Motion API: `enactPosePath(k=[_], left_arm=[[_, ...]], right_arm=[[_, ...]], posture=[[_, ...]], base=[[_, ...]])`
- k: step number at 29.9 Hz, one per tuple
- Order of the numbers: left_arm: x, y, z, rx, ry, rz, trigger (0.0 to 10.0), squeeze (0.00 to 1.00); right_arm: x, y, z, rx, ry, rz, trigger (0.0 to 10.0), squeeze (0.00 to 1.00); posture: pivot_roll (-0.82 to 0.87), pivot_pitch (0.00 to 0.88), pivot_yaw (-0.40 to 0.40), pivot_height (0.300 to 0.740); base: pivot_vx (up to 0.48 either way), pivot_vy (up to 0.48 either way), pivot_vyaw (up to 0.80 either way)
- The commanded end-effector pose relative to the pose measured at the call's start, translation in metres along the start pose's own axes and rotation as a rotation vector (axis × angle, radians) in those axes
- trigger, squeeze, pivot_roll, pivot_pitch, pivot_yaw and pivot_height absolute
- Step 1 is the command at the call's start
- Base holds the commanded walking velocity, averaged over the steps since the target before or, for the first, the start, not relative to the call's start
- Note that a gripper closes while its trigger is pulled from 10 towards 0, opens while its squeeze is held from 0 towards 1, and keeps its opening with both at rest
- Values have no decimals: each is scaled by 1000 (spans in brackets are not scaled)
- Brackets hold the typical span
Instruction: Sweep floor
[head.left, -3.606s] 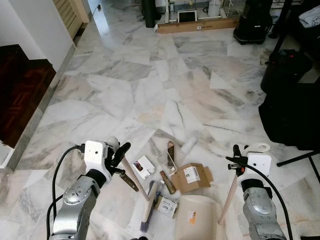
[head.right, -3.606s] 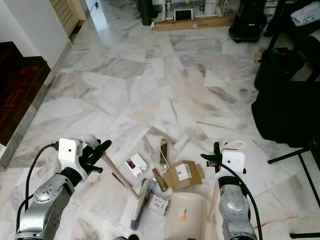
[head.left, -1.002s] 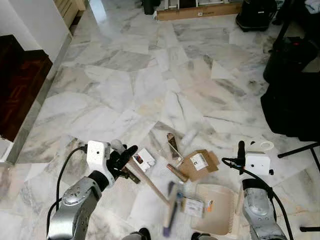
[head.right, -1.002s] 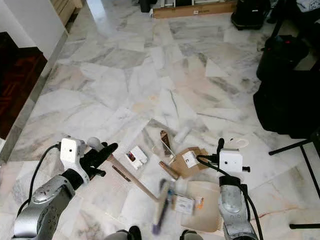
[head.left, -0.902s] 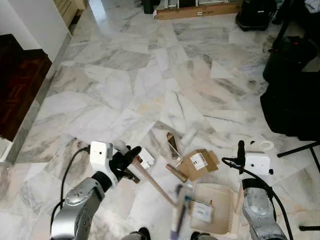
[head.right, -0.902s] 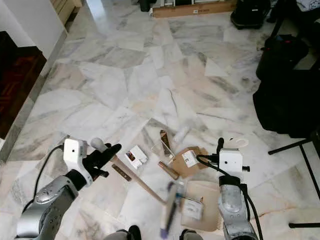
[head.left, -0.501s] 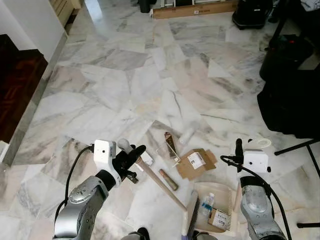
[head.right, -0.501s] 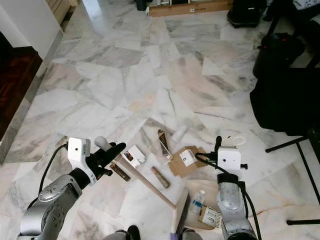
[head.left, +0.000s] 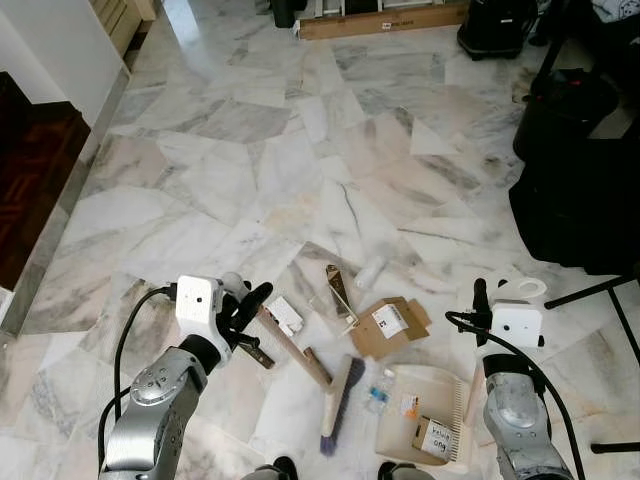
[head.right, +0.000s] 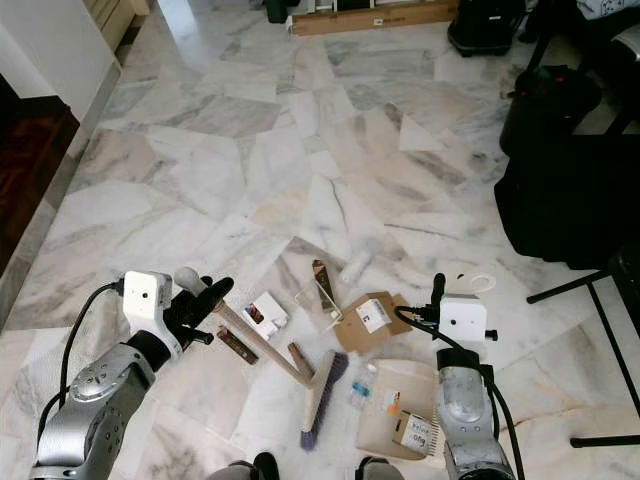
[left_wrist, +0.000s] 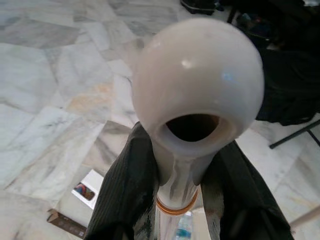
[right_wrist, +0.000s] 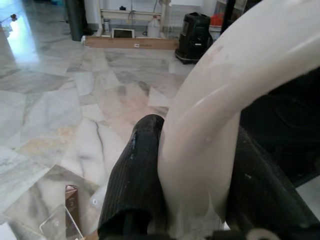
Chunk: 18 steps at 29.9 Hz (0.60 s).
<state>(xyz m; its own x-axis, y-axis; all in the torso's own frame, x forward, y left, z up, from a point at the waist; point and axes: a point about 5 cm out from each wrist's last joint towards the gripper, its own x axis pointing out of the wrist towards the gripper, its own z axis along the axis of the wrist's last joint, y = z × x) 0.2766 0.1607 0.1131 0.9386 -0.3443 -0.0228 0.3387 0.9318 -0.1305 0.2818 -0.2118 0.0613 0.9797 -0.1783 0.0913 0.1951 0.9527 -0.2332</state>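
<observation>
Gripping one broom (head.left: 335, 400), left jaws (head.left: 246, 305); right jaws (head.left: 478, 312) clamp one dustpan (head.left: 425, 412) holding one scrap.

The labels on the small carton (head.left: 433, 438) in the dustpan (head.left: 424, 428) are too small to read, as is the print on the flat cardboard piece (head.left: 388, 327) just beyond the dustpan. The tiny clear bottle (head.left: 378, 391) at the dustpan's mouth is hard to make out. The broom's (head.left: 336, 390) handle end is covered by the left pincer (head.left: 250, 303). The dustpan's pale handle (right_wrist: 220, 120) fills the space between the right pincer's (right_wrist: 200, 200) fingers (right_wrist: 135, 175) and runs past the picture's edge. Dark bags (head.left: 575, 200) beyond the dustpan are cut off.
</observation>
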Motion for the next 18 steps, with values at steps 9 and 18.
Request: enactPosePath(k=[9, 18], left_arm=[[-1, 11, -3, 43, -7, 54, 10000, 0], [2, 15, -3, 54, -30, 87, 10000, 0]], right_arm=[[-8, 4, 2, 77, 19, 28, 10000, 0], [-24, 2, 41, 169, -106, 42, 10000, 0]], posture=[[-7, 148, 99, 740], [-32, 149, 103, 740]], base=[[0, 0, 0], [0, 0, 0]])
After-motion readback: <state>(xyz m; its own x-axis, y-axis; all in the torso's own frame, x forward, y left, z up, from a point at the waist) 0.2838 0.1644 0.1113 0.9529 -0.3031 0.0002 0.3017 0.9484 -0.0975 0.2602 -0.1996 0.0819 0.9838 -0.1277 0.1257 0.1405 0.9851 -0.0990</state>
